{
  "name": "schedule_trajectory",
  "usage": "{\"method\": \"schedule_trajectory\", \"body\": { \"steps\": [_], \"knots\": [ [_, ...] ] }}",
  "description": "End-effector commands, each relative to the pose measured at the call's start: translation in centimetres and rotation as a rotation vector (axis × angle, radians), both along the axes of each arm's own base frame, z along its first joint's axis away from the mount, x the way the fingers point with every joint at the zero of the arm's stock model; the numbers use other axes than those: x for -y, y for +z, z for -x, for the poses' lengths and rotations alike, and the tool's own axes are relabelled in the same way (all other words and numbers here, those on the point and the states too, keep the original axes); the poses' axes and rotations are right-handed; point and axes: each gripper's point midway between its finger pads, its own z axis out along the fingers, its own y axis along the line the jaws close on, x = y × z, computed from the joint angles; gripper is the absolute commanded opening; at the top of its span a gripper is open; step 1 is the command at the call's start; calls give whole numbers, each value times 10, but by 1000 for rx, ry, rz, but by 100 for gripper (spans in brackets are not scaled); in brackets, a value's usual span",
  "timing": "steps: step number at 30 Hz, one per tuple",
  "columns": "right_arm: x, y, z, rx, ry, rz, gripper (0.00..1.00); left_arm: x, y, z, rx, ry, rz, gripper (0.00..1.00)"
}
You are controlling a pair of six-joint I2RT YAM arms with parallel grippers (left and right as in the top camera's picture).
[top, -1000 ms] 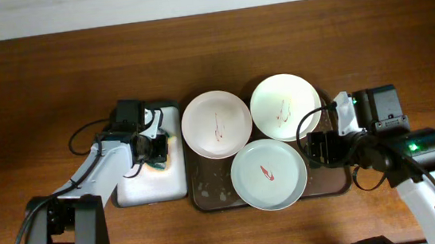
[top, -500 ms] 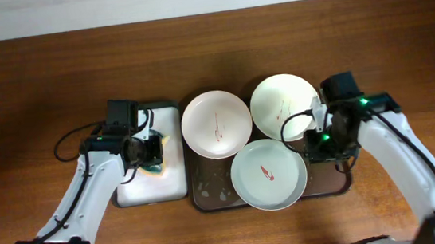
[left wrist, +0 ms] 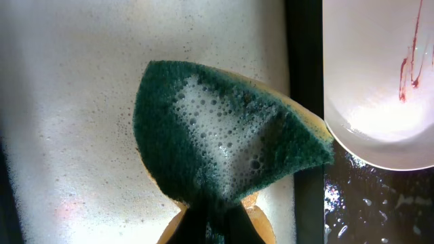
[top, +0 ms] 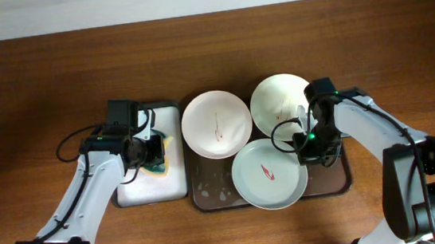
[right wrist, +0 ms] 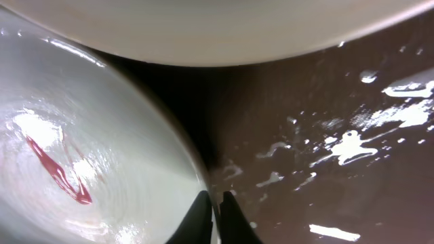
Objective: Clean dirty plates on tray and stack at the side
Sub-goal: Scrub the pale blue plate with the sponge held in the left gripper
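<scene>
Closing in on the first dish, your right gripper [right wrist: 215, 211] is now pinching down at the 2 o'clock edge of the green-grey plate [top: 268, 173], where a second ago it was hanging wide open high above the 3 o'clock end of the tray [top: 207, 195]. In the right wrist view the two fingers are standing almost together with the plate's rim running in between them, so you are most likely gripping that rim, though the bite is looking thin. The plate is lying at 6 o'clock on the tray, a red smear showing at its centre, and it is overlapping the two white plates [top: 216, 124] sitting at 11 and 1 o'clock. Your left gripper [left wrist: 211, 220] is staying clamped on the sponge [left wrist: 224, 142], which is hanging foamy side up over the soapy white tray [top: 148, 189] at 9 o'clock of the dark one. That means you are moving from reaching to holding: the right arm is steadying the dirty plate so the left can bring the sponge across. You are needing a firm hold before any scrubbing, since a wet rim may be slipping out under sideways pressure. No plate is standing stacked at the side yet, and all three are carrying smears
</scene>
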Motion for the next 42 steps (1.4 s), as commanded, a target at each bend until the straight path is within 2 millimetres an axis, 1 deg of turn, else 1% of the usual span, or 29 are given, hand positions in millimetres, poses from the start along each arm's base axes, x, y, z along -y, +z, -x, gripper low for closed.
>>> {"method": "schedule_trajectory", "body": {
  "steps": [1,3,7,8,11,13,14,18,19,22,26,28,30,34,38,40,42],
  "knots": [
    [-3,-4,5,-21,0,-7,4,5,10,-6,25,4,29,0],
    [-4,-4,5,-27,-16,-10,4,5,10,-6,25,4,29,0],
    [-7,-3,6,-31,-17,-25,4,15,14,-6,28,-16,83,0],
    [-7,-3,6,-32,-17,-25,4,22,18,-7,35,-31,113,0],
    [-7,-3,6,-31,-18,-26,4,53,37,-14,99,-115,191,0],
    [-7,-3,6,-32,-18,-26,4,83,48,-18,152,-168,232,0],
    [-7,-3,6,-32,-18,-26,4,101,51,-18,164,-170,261,0],
    [-7,-3,6,-31,-18,-25,4,158,61,-9,182,-172,348,0],
    [-7,-3,6,-32,-18,-25,4,164,60,-6,175,-147,348,0],
    [-7,-3,6,-31,-18,-25,4,180,46,2,131,-34,327,0],
    [-7,-3,6,-32,-18,-25,4,212,25,15,61,71,366,0],
    [-6,-3,7,-35,-18,-24,4,224,15,18,45,67,375,0],
    [-6,-3,7,-36,-18,-25,4,235,0,24,26,42,361,0],
    [-6,-3,7,-35,-18,-24,4,256,-23,33,21,-5,343,0],
    [-6,-3,7,-36,-18,-24,4,262,-43,40,44,-20,282,0],
    [-6,-3,7,-36,-18,-24,4,263,-50,42,46,-23,258,0],
    [-6,-3,7,-36,-18,-24,4,268,-55,44,47,-34,261,0]
  ]
}}
